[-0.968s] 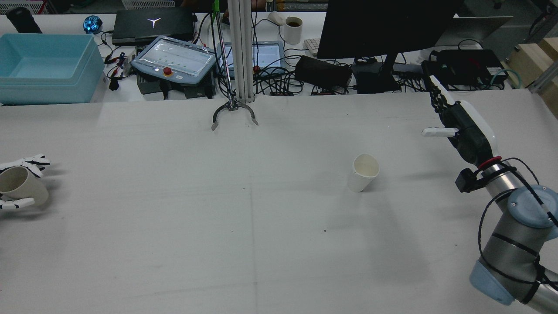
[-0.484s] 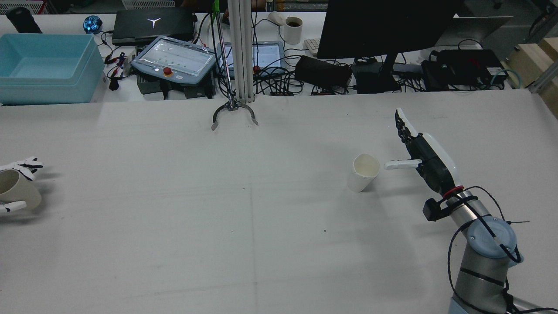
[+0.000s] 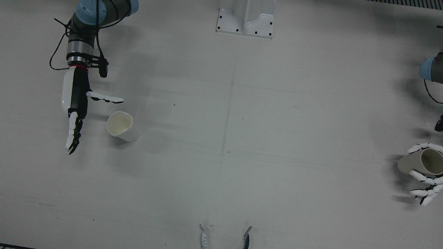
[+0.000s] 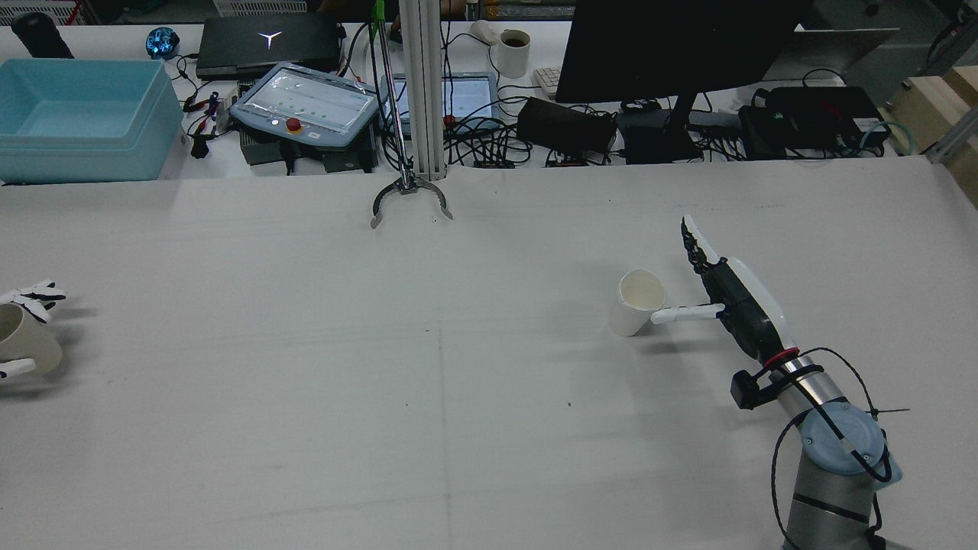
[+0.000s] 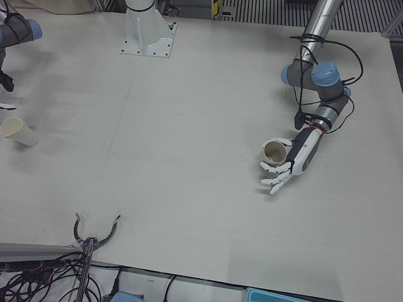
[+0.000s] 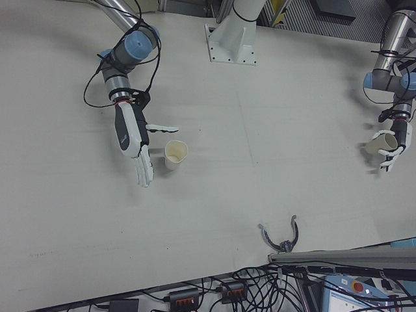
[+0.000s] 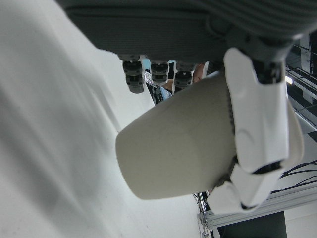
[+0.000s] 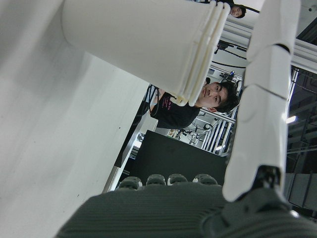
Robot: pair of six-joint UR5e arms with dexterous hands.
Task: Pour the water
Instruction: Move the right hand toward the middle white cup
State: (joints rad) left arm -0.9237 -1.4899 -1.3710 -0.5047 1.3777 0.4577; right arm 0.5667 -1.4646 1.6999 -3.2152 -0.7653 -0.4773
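Observation:
A white paper cup [image 4: 636, 303] stands upright on the table's right half in the rear view. My right hand [image 4: 733, 305] lies open just to its right, fingers stretched flat and the thumb reaching along the cup's near side. The right hand view shows that cup [image 8: 143, 34] close ahead, none of the fingers [image 8: 262, 99] wrapped round it. At the far left edge my left hand [image 4: 19, 328] is shut on a beige cup [image 4: 27, 344], tilted. The left-front view shows this hand [image 5: 289, 167] curled round the beige cup [image 5: 275, 153].
A metal grabber claw [image 4: 410, 200] hangs at the table's far edge, centre. Behind it stand a blue bin [image 4: 76, 118], a teach pendant [image 4: 306, 103], a monitor [image 4: 672, 46] and cables. The pedestal base [image 3: 245, 17] sits mid-table on the robot's side. A person shows in the right hand view's background.
My right hand swung down and in from the far right to beside the white cup. The left hand drifted further left with the beige cup.

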